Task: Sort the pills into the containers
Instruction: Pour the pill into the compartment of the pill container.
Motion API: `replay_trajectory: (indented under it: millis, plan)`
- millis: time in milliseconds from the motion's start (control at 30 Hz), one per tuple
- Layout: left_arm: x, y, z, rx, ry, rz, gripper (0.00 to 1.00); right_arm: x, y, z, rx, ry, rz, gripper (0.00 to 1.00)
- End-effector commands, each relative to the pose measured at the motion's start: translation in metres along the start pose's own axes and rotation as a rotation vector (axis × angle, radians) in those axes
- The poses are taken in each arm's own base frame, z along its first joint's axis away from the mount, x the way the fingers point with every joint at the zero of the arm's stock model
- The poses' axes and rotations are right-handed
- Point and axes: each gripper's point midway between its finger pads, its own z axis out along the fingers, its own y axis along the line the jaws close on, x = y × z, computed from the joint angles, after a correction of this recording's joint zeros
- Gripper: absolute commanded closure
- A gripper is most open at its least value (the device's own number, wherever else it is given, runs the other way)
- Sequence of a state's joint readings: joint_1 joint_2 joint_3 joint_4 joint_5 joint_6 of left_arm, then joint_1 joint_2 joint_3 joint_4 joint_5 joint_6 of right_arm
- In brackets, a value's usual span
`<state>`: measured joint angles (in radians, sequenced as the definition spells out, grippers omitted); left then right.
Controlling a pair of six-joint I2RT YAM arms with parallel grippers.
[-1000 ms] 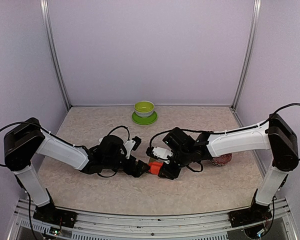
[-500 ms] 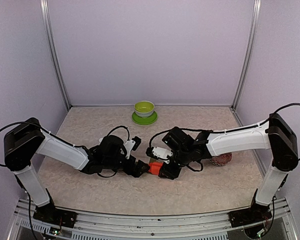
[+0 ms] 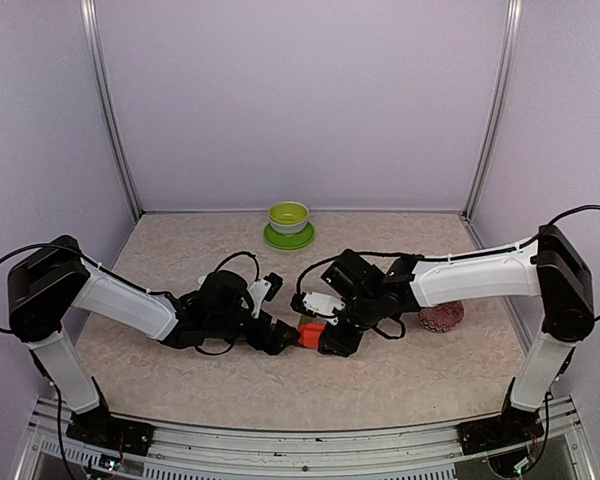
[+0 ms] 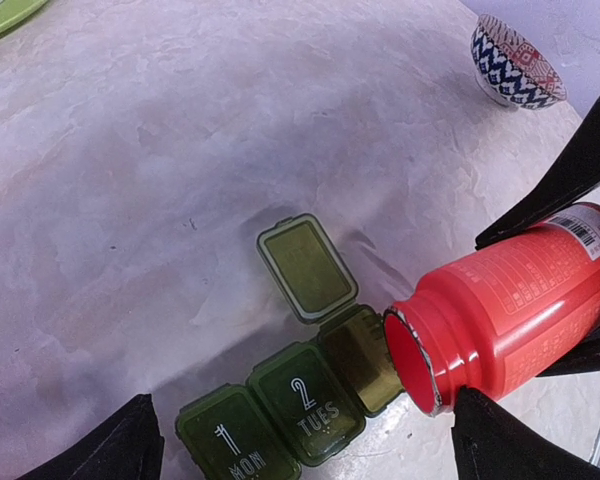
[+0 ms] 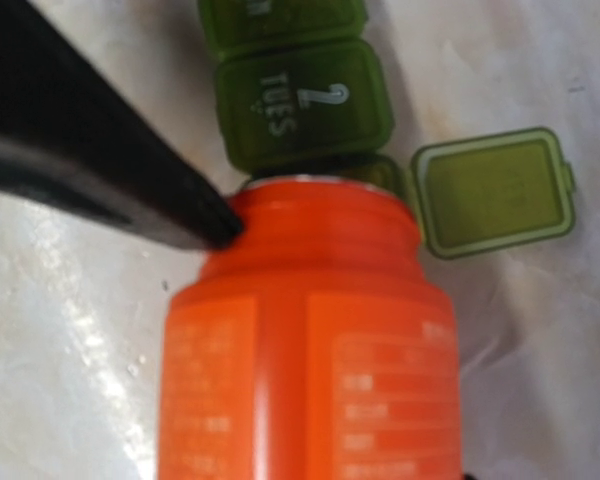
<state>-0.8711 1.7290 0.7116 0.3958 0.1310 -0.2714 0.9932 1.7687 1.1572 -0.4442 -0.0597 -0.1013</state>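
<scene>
The right fingers (image 5: 80,140) clasp the bottle (image 4: 520,300) tipped, mouth at the open compartment (image 4: 358,352) of the strip (image 4: 280,405), seemingly to pour pills; left fingers (image 4: 110,450) hang spread, empty.

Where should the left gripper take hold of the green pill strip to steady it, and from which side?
Pinch the pill strip across its closed MON and TUES compartments, from straight above: it lies flat and low. Avoid the third compartment, whose lid stands open with the red bottle mouth at it.
</scene>
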Motion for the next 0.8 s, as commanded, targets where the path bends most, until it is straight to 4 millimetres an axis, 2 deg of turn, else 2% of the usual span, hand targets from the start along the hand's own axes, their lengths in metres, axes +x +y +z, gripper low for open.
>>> replay_trajectory:
  millis: [0, 767]
  plan:
    - [-0.0082, -0.0012, 0.0004, -0.007, -0.018, 0.019, 0.02, -0.0198, 0.0058, -0.0051, -0.016, -0.043, -0.025, 0.95]
    - [-0.0063, -0.0011, 0.0023, -0.007, -0.01, 0.02, 0.02, -0.0243, 0.0051, -0.0073, -0.009, -0.002, -0.035, 0.95]
